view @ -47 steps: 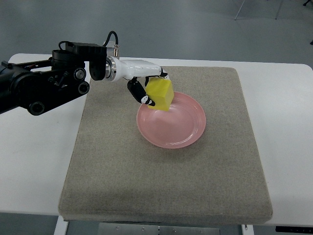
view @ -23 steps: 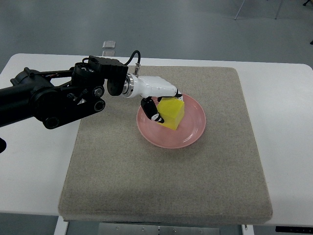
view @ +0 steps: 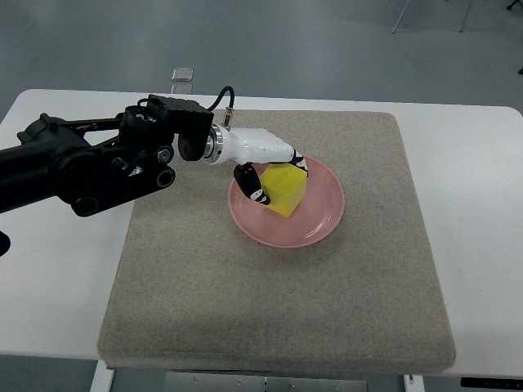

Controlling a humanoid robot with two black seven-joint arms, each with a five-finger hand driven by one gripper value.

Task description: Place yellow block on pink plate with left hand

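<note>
the black left arm (view: 90,163) reaches in from the picture's left edge, its white left hand (view: 265,163) extended rightward, palm down, dark-tipped fingers (view: 249,184) curled downward in a grasp.

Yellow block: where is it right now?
In the top view the yellow block sits inside the pink plate, in its left half, with the left hand around it, near the middle of the grey mat.

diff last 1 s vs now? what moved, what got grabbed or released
The left hand carried the yellow block from above the far-left rim of the pink plate down and right into the dish, most of it in the first half second. Its fingers remain closed on the block; nothing released. Plate and mat stayed put.
</note>
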